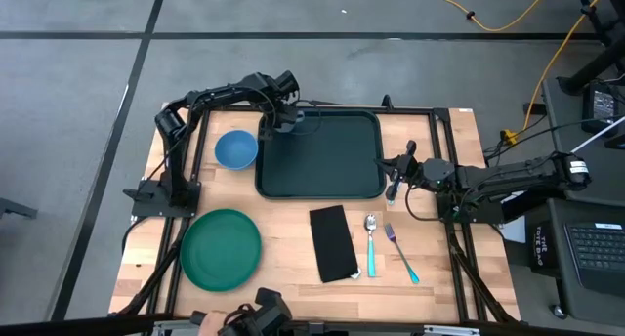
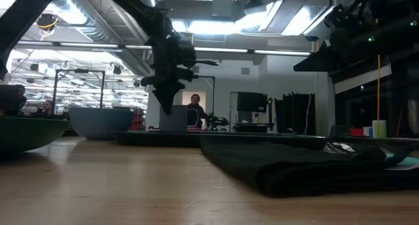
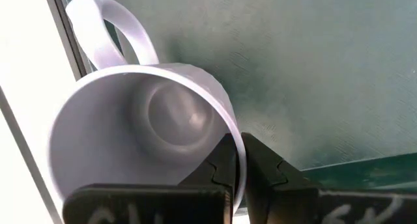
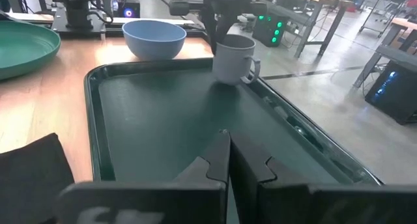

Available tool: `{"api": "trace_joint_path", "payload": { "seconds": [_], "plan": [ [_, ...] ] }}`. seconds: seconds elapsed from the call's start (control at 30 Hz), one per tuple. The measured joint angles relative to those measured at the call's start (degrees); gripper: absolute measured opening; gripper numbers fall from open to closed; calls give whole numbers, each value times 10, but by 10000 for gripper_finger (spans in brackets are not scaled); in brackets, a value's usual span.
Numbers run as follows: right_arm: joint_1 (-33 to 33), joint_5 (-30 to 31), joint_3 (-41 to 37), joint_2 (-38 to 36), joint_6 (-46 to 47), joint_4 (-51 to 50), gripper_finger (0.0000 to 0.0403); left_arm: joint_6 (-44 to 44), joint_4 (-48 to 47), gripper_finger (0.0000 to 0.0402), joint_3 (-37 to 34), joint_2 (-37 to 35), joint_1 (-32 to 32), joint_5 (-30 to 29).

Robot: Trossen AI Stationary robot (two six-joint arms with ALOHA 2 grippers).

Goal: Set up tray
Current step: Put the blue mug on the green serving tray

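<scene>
Left gripper (image 1: 280, 121): clamped on white mug (image 4: 233, 58) rim, held at tray (image 1: 322, 170) corner | right gripper (image 1: 392, 185): closed, empty, at tray edge

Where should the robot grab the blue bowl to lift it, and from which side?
Probably the blue bowl is best taken by its rim, from straight above, one finger inside and one outside. It stands upright and open on the table, beside the tray; its wall is thin and the body too wide to span.
</scene>
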Motion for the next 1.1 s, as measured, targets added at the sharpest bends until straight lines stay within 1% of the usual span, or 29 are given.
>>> {"api": "trace_joint_path", "payload": {
  "seconds": [0.27, 0.43, 0.67, 0.93, 1.1],
  "plan": [
    [0, 0, 0, 0, -2, 0, 10, 4, 1, 3, 0, 0, 0, 2],
    [0, 0, 0, 0, -2, 0, 10, 2, 2, 3, 0, 0, -2, 35],
    [0, 0, 0, 0, 0, 0, 10, 0, 2, 3, 0, 0, -1, 27],
    [0, 0, 0, 0, 0, 0, 10, 0, 3, 4, 0, 0, -1, 5],
    [0, 0, 0, 0, 0, 0, 10, -7, 3, 17, 0, 0, -2, 5]
  ]
}}
